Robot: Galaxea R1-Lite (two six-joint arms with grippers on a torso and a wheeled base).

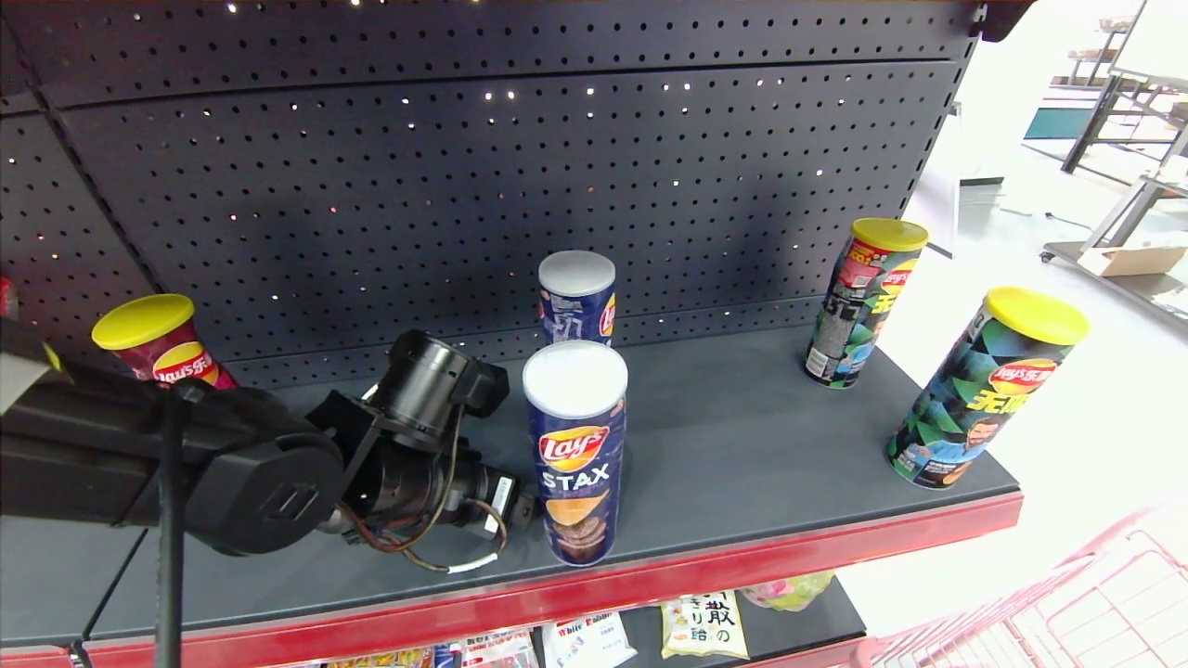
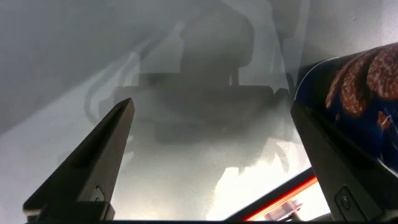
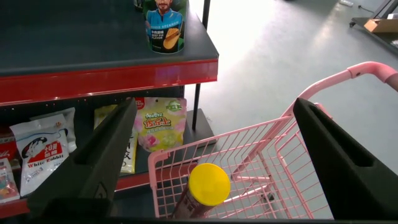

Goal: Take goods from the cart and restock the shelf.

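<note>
1. L claw [image 2: 211, 106]: opened wide, nothing gripped; it is held low over shelf [image 1: 742, 445].
2. Blue can [image 1: 575, 455] is stood upright at shelf front, just beside one L finger [image 2: 336, 162].
3. 2nd blue can [image 1: 576, 297] is placed behind it; red can [image 1: 158, 348] at far left, 2 green cans [image 1: 865, 301] at right end.
4. R claw [image 3: 214, 102]: opened, empty, held above cart [image 3: 348, 73]; a yellow-lid can [image 3: 208, 186] is seen inside.

Bare shelf board [image 1: 742, 445] is lying open between the front blue can [image 1: 575, 455] and, at the right, the rear green can [image 1: 865, 301] and the front green can [image 1: 986, 390]. The left arm [image 1: 278, 464] is blocking the board left of the front blue can, and a second blue can [image 1: 576, 297] is standing just behind it.
</note>
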